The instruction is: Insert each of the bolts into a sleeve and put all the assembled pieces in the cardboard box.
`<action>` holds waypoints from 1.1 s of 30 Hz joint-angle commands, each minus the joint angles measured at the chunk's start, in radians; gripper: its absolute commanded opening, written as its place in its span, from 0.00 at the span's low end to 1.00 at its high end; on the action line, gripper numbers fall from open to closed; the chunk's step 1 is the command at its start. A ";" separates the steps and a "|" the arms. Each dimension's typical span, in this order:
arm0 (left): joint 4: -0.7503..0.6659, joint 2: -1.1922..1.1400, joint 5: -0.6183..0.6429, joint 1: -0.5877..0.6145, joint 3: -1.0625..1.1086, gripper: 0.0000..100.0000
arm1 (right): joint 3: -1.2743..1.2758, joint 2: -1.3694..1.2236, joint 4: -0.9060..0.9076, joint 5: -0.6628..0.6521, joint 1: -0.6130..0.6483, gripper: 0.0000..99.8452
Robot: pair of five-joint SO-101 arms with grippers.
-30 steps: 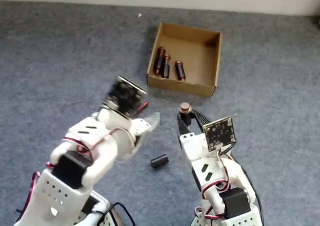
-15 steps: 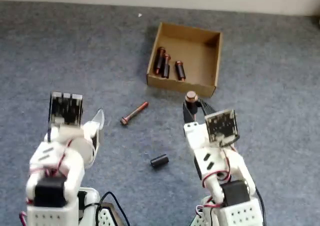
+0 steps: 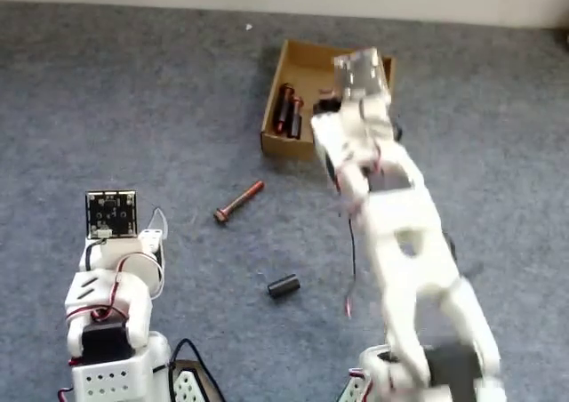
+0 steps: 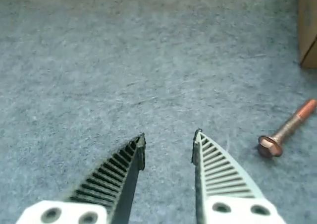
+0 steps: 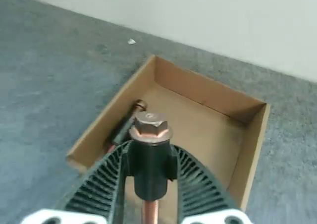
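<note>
My right gripper [image 5: 150,157] is shut on an assembled piece [image 5: 148,167], a black sleeve with a copper bolt through it, held upright. It hangs over the near side of the cardboard box [image 5: 213,92]. In the high view the right arm [image 3: 391,206] stretches out to the box [image 3: 378,157], which holds three assembled pieces [image 3: 286,108] along its left wall. A loose copper bolt [image 3: 238,201] lies on the carpet, with a loose black sleeve [image 3: 284,285] nearer the arms. My left gripper [image 4: 168,144] is open and holds nothing, low over the carpet, with the bolt [image 4: 286,130] off to one side.
Grey carpet covers the whole work area. The left arm [image 3: 111,277] sits folded back at the near left. A corner of the box [image 4: 308,30] shows in the left wrist view. A pale wall runs along the far edge.
The right arm swung from mid-table up and over the box, carrying the assembled piece. The left arm pulled back from the loose bolt to the near left.
</note>
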State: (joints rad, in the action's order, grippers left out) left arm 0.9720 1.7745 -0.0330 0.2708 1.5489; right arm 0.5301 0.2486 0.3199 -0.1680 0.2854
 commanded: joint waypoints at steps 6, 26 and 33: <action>-0.034 -0.001 -0.011 0.021 0.002 0.18 | -0.694 -0.627 0.094 -0.003 -0.102 0.06; -0.037 -0.001 -0.011 0.025 0.002 0.18 | -1.262 -0.714 1.214 -0.011 -0.005 0.21; -0.038 -0.001 -0.009 0.068 0.002 0.18 | -1.270 -0.690 1.445 -0.269 0.133 0.16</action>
State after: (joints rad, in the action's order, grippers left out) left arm 0.9582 1.7745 -0.0330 0.3000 1.5566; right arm -0.7020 -0.4864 1.6870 -0.3000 0.3406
